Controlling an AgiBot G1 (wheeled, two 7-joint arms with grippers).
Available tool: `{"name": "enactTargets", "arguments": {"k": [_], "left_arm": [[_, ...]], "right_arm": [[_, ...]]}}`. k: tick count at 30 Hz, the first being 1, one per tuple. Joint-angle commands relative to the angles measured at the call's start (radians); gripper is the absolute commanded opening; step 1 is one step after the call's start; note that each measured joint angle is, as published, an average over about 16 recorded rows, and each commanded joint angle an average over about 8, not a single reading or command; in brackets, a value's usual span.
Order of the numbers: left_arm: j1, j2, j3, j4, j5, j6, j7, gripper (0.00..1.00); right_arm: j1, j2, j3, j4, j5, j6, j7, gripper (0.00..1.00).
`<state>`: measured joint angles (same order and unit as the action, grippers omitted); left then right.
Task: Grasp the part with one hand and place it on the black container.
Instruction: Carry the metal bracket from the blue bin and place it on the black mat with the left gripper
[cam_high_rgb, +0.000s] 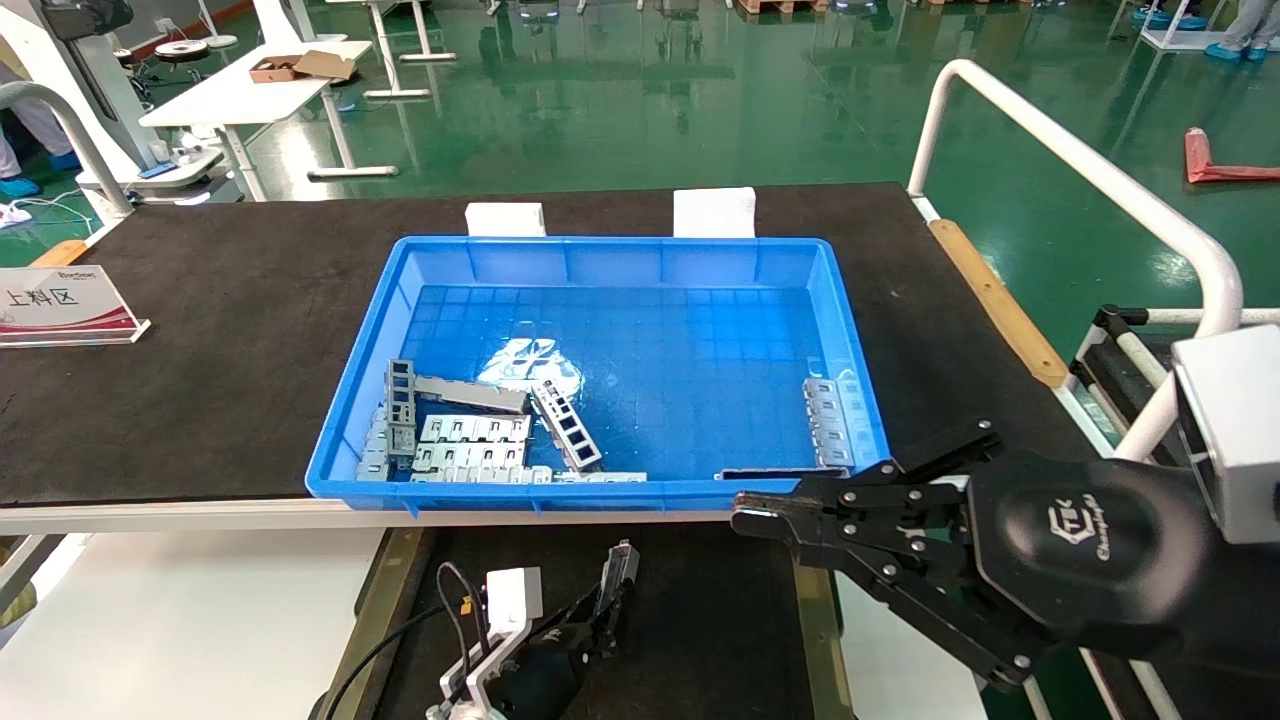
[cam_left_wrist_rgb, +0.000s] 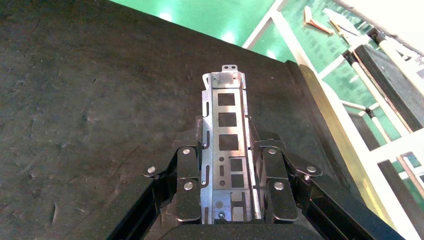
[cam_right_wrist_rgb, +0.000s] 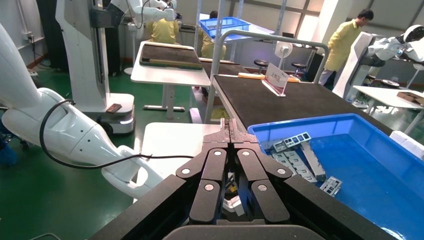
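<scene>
My left gripper (cam_high_rgb: 612, 592) is shut on the part (cam_high_rgb: 621, 562), a slim silvery channel strip with rectangular openings. It holds the part low over the black container (cam_high_rgb: 700, 620), a matte-black tray with brass side strips (cam_high_rgb: 385, 600). In the left wrist view the part (cam_left_wrist_rgb: 227, 107) sticks out forward between the fingers (cam_left_wrist_rgb: 187, 165) over the tray's surface (cam_left_wrist_rgb: 90, 100). I cannot tell whether it touches the tray. My right gripper (cam_high_rgb: 742, 520) is shut and empty near the blue bin's front right corner; it also shows in the right wrist view (cam_right_wrist_rgb: 230, 127).
The blue bin (cam_high_rgb: 600, 247) on the black mat holds several more grey parts (cam_high_rgb: 470, 432) at its front left and right. A sign (cam_high_rgb: 65, 305) stands at the left. A white rail (cam_high_rgb: 1080, 170) runs along the right. The bin rim also shows in the right wrist view (cam_right_wrist_rgb: 300, 125).
</scene>
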<state>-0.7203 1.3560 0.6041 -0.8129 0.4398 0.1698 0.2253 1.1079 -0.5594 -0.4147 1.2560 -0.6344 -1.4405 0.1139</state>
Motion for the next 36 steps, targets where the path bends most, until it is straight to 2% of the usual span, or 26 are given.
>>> {"name": "enactTargets", "arguments": {"k": [1,13,14,15,17,22,23,25,36], "left_arm": [[-0.005,0.004,-0.006,0.014,-0.011,0.003,0.007,0.00],[-0.020,0.009,0.037,0.056,-0.105,-0.001,0.042,0.00],[-0.020,0.009,0.041,0.058,-0.113,-0.001,0.046,0.00],[-0.021,0.009,0.044,0.061,-0.120,-0.001,0.050,0.02],[-0.022,0.009,0.049,0.066,-0.136,-0.002,0.059,0.14],[-0.025,0.010,0.062,0.077,-0.177,-0.004,0.082,0.77],[-0.026,0.010,0.064,0.078,-0.186,-0.004,0.087,0.88],[-0.028,0.010,0.069,0.080,-0.202,-0.004,0.097,1.00],[-0.034,0.006,0.107,0.088,-0.249,0.049,0.198,1.00]], "right_arm": [[0.000,0.000,0.000,0.000,0.000,0.000,0.000,0.00],[0.000,0.000,0.000,0.000,0.000,0.000,0.000,0.00],[0.000,0.000,0.000,0.000,0.000,0.000,0.000,0.01],[0.000,0.000,0.000,0.000,0.000,0.000,0.000,0.08],[0.000,0.000,0.000,0.000,0.000,0.000,0.000,0.33],[0.000,0.000,0.000,0.000,0.000,0.000,0.000,0.94],[0.000,0.000,0.000,0.000,0.000,0.000,0.000,1.00],[0.000,0.000,0.000,0.000,0.000,0.000,0.000,1.00],[0.000,0.000,0.000,0.000,0.000,0.000,0.000,1.00]]}}
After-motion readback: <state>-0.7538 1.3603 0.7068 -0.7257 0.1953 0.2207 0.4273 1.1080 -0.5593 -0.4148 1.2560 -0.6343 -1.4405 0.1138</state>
